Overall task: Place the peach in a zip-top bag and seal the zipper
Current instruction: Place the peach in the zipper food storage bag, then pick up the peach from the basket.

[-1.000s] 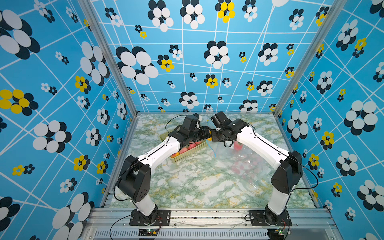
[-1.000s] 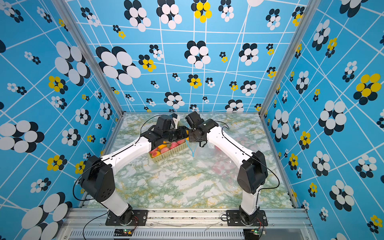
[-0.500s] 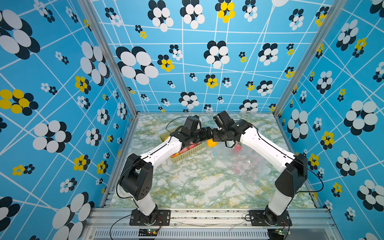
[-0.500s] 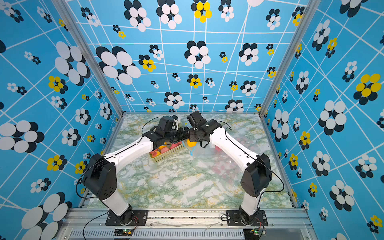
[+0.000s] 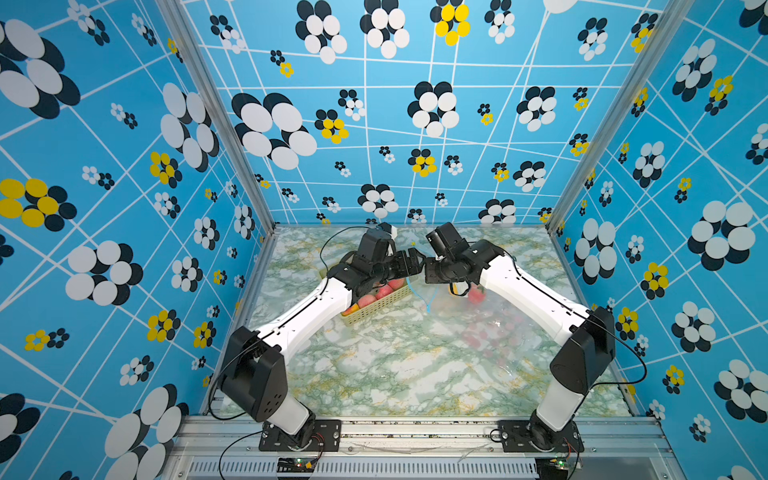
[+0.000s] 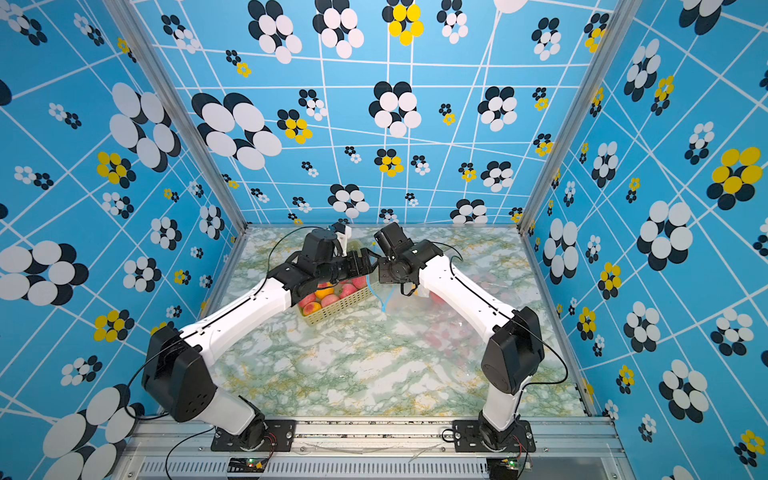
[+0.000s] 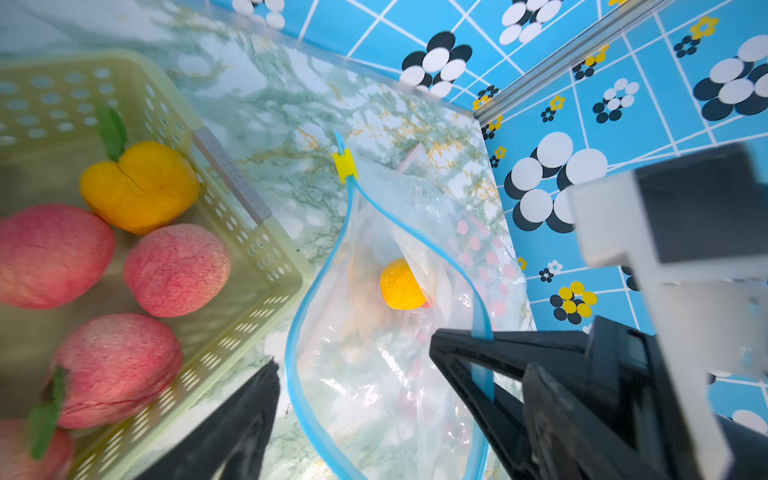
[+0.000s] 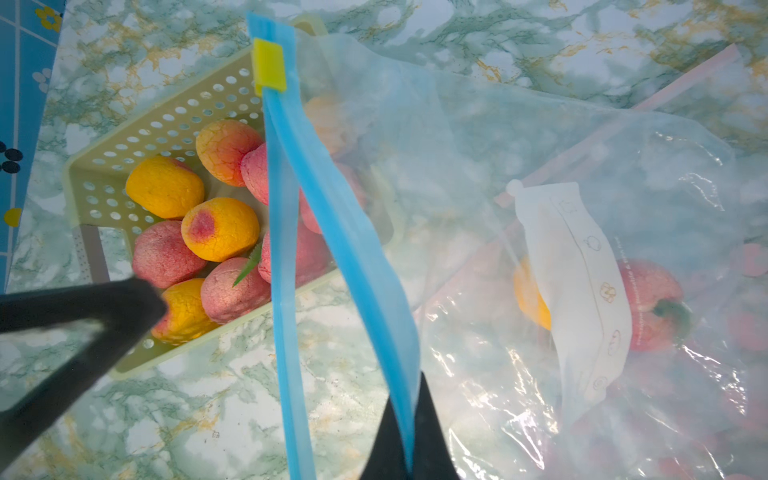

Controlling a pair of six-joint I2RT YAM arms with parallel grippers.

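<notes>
The clear zip-top bag (image 5: 478, 328) lies on the marble table, right of the basket, with its blue zipper rim lifted and gaping. My right gripper (image 8: 409, 399) is shut on the far zipper strip (image 8: 345, 232) and holds it up. A yellow-orange peach (image 7: 401, 286) lies inside the bag beside a red one (image 8: 648, 303). My left gripper (image 7: 399, 374) hangs open over the bag's mouth with nothing between its fingers. The yellow slider (image 7: 344, 165) sits at the zipper's far end. In both top views the two grippers (image 5: 415, 259) (image 6: 382, 270) nearly meet above the bag's mouth.
A pale yellow perforated basket (image 5: 376, 301) (image 7: 249, 232) with several red and yellow peaches stands just left of the bag, under my left forearm. A pink strip (image 8: 685, 79) shows through the bag. Patterned blue walls close in the table on three sides.
My left gripper has opened wide. The yellow-orange peach that hung between the two grippers half a second ago has dropped into the bag. The right gripper has kept its hold.
</notes>
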